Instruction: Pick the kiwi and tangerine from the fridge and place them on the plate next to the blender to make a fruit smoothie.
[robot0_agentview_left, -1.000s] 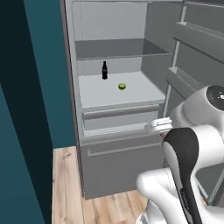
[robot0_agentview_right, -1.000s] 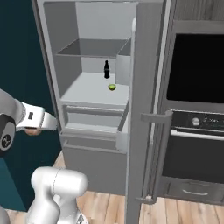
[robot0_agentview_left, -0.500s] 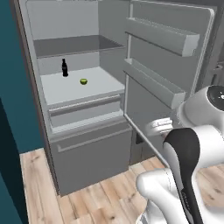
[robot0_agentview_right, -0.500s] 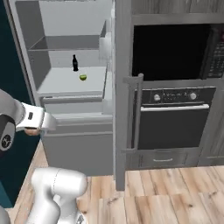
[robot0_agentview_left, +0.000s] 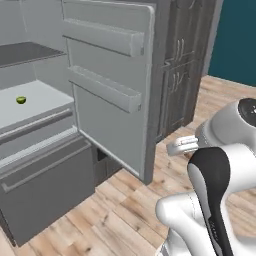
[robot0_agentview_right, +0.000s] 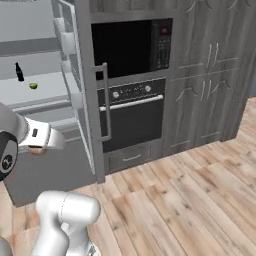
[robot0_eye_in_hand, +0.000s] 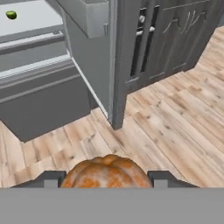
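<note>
The orange tangerine (robot0_eye_in_hand: 105, 174) sits between my two dark fingertips (robot0_eye_in_hand: 49, 178) at the bottom of the hand view, and my gripper (robot0_eye_in_hand: 105, 179) is shut on it. From the right base view the gripper (robot0_agentview_right: 37, 149) hangs low in front of the fridge (robot0_agentview_right: 45, 95), with a bit of orange under it. On the pale fridge shelf (robot0_agentview_left: 35, 102) lies the small green kiwi (robot0_agentview_left: 21, 100) (robot0_agentview_right: 33, 86) (robot0_eye_in_hand: 11, 15), well away from the gripper. The fridge door (robot0_agentview_left: 110, 85) stands wide open. The plate and the blender are out of view.
A dark bottle (robot0_agentview_right: 19, 72) stands on the shelf behind the kiwi. Beside the fridge are a black microwave (robot0_agentview_right: 131, 47) above a wall oven (robot0_agentview_right: 132, 117), then tall grey cabinets (robot0_agentview_right: 210, 85). Wooden floor (robot0_agentview_right: 190, 200) spreads out to the right.
Both base views have swung to the right, so the fridge has slid to the left edge and the oven and cabinets have come in. The gripper keeps its hold on the tangerine.
</note>
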